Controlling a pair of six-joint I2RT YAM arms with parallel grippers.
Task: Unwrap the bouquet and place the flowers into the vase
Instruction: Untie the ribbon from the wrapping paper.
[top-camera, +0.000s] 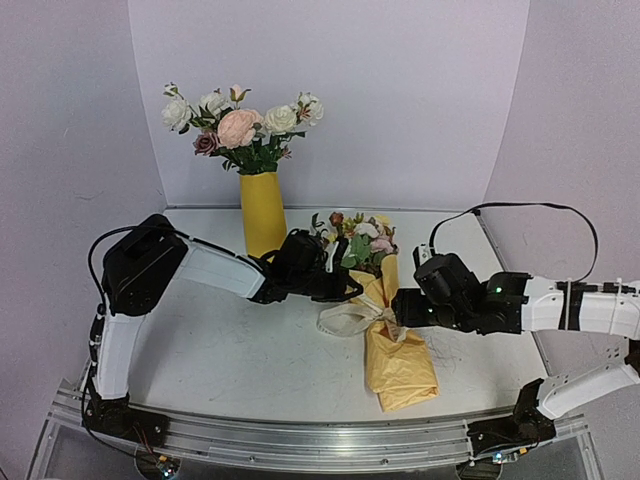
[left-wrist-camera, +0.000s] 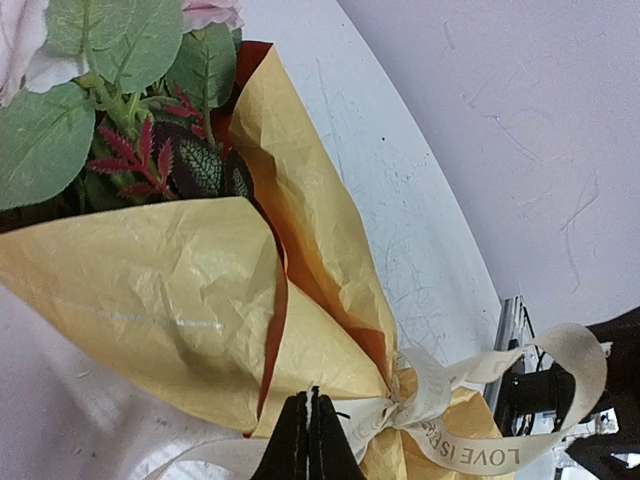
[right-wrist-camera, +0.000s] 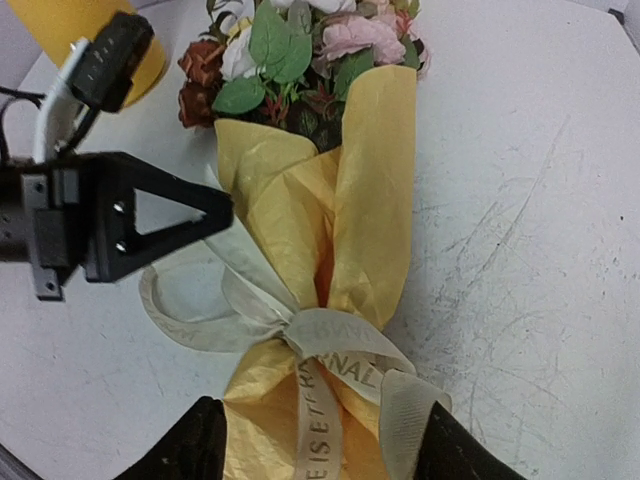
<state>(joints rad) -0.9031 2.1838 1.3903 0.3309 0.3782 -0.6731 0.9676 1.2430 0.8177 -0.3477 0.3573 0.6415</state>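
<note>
Dark fingers of the right gripper (right-wrist-camera: 322, 412), cut off by the lower edge of the right wrist view, stand spread to either side of the narrow tail of the bouquet (right-wrist-camera: 330, 210); contact with the yellow-orange paper (right-wrist-camera: 375, 180) cannot be confirmed. Just ahead of these fingers sits the cream ribbon bow (right-wrist-camera: 320, 345), its printing only partly legible. Beyond the bow the cone widens to the flowers (right-wrist-camera: 300, 50), whose stems are hidden inside the wrap and whose topmost blooms are cropped. Opposite, the left gripper (left-wrist-camera: 308, 405) has its tips pressed together just beside the knot, at a ribbon tail; whether ribbon is caught between them cannot be made out. Bouquet lies flat on the white table (top-camera: 230, 350) between the two grippers, wrapped and tied. Yellow vase (top-camera: 262, 212) stands upright beyond the left gripper, near the blooms, holding white and pink roses (top-camera: 240, 125); its foot is partly hidden behind the left arm
</note>
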